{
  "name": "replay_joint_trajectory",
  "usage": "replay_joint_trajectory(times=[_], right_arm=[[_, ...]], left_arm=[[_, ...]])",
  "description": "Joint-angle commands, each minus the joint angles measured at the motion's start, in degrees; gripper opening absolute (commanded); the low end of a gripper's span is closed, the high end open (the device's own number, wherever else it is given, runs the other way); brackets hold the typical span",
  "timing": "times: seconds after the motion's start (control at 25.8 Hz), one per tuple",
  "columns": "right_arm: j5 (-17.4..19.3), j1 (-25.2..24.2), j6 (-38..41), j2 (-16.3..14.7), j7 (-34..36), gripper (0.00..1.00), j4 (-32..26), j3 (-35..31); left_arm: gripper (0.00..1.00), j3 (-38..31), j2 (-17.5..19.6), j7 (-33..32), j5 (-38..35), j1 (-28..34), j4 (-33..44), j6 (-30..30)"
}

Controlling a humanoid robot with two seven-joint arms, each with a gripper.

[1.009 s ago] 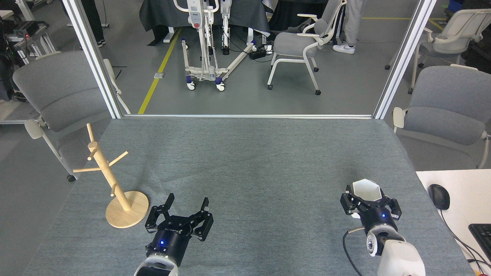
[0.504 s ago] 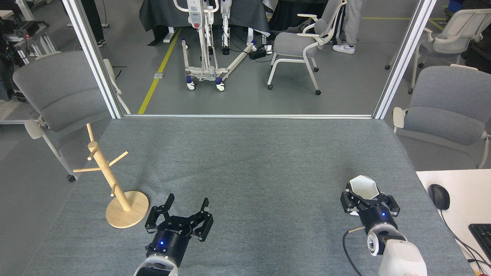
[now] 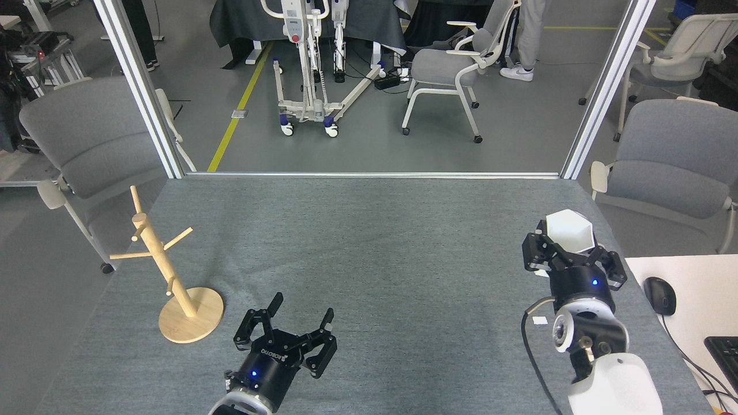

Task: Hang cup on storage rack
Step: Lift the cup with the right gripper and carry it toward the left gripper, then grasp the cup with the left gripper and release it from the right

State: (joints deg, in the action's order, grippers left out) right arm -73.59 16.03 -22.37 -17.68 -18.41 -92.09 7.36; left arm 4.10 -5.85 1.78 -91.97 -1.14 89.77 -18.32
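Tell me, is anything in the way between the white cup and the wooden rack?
Only the left gripper: it hovers open low between the cup, clamped in the right gripper, and the storage rack. Otherwise, bare table.

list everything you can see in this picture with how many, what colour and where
cup: 1, white, held above table's right side
rack: 1, light wood, table's left edge
table: 1, grey cloth top, centre
chairs: 4, grey and white, around and behind table
lift frame: 1, white, floor behind
mouse: 1, black, white desk at right
keyboard: 1, black, same desk, partly cut off
left tool: 1, black, open, near rack
right tool: 1, black, shut on cup
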Motion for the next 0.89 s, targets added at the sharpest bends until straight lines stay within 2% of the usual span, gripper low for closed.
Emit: replay_joint_trajectory(times=[0.0,0.12,0.19,0.39,0.54,0.74,0.85], right_arm=[[-3.3,0.0,-16.6,1.4,-0.5,0.25,-5.2,11.8],[-6.4,2.6,-26.5,2.7,-1.6,0.23,-5.2,21.1],[-9.5,3.4,-31.2,5.3,-5.5,0.23,-4.9,25.5],[-17.5,3.1,-32.7,10.9,-14.1,0.23,-3.8,27.7],[-18.2,3.1,-32.7,11.4,-15.8,0.23,-2.5,30.9],[-17.9,3.3,-32.3,12.1,-15.9,0.24,-0.6,31.0],[-17.7,3.2,-31.9,12.8,-15.9,0.24,0.2,31.0]], left_arm=[[0.99,6.4,0.7,0.3,-5.4,0.8,-0.1,-1.8],[0.99,11.6,0.5,0.3,-8.7,0.3,-1.5,-1.9],[0.99,15.1,0.4,0.5,-8.8,-0.9,-2.8,-1.9],[0.99,18.1,-1.3,0.2,-8.8,-8.7,-10.5,-1.2],[0.99,17.9,-1.8,-0.3,-8.5,-13.8,-14.9,-0.7],[0.99,17.7,-1.6,-0.4,-8.0,-15.9,-16.4,-1.5],[0.99,17.6,-1.8,-0.4,-7.0,-16.1,-16.3,-5.2]])
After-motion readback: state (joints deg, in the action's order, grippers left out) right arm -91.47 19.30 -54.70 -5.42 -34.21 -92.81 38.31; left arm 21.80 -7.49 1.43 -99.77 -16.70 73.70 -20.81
